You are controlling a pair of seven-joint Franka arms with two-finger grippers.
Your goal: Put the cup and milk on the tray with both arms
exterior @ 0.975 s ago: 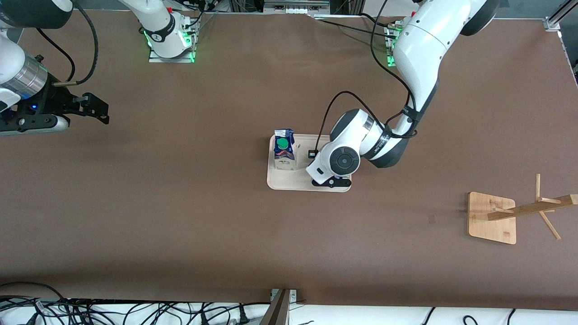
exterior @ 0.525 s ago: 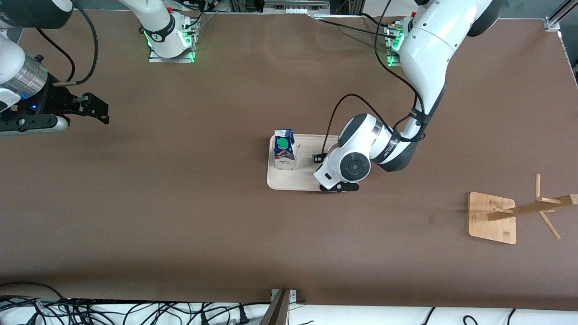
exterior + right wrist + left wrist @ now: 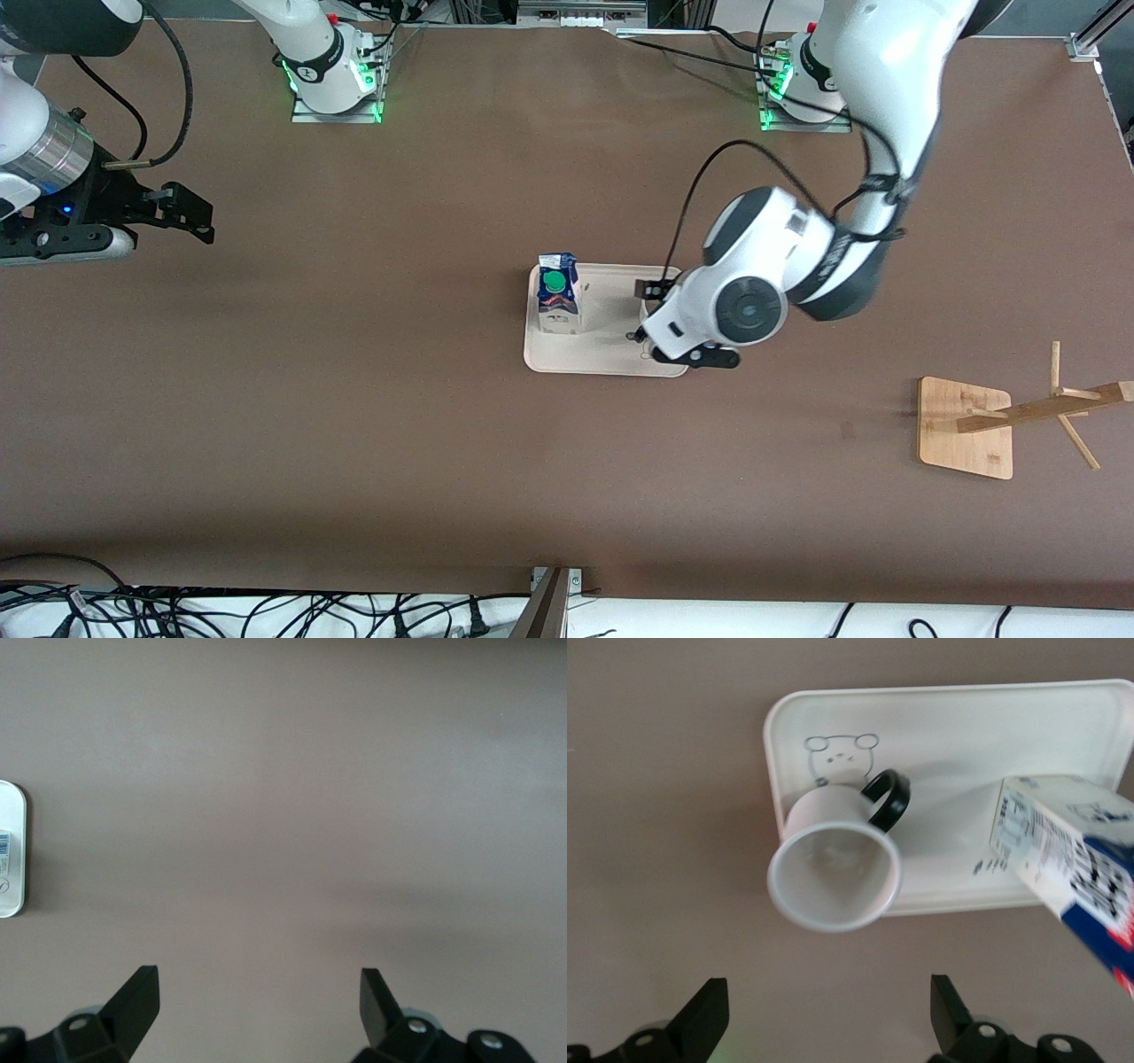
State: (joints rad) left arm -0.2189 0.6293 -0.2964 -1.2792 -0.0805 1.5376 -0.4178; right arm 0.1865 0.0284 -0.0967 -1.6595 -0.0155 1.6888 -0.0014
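The left hand (image 3: pixel 824 1028) has let go of the cup (image 3: pixel 834 865) and drawn back, fingers spread wide (cup stands on the tray (image 3: pixel 939 726)).

No lettering reads clearly (the milk (image 3: pixel 1072 881) print is blurred).

Left gripper (image 3: pixel 660 321) hangs open at centre frame; right gripper (image 3: pixel 182 214) waits open at the left edge.
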